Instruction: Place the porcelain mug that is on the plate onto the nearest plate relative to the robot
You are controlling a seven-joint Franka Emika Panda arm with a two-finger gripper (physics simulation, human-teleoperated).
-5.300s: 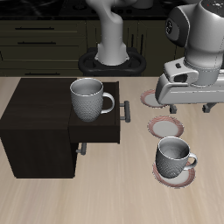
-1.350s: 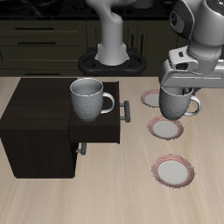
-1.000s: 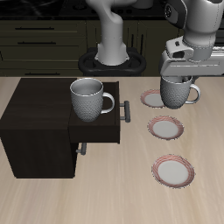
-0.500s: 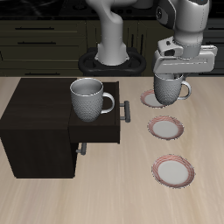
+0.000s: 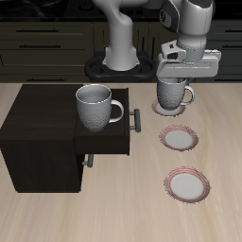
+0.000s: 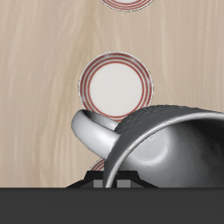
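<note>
We find no legible text, label, brand, number or sign in either view. The porcelain mug point(image 5: 173, 95) carries only a faint speckled texture, the larger mug point(image 5: 95, 106) on the dark cabinet point(image 5: 43, 132) is likewise unmarked, and the plates point(image 5: 180, 138) bear only striped rims (a pattern, not lettering). The gripper point(image 5: 182, 72) housing and the wooden table point(image 5: 123, 203) show no markings that we can read.
</note>
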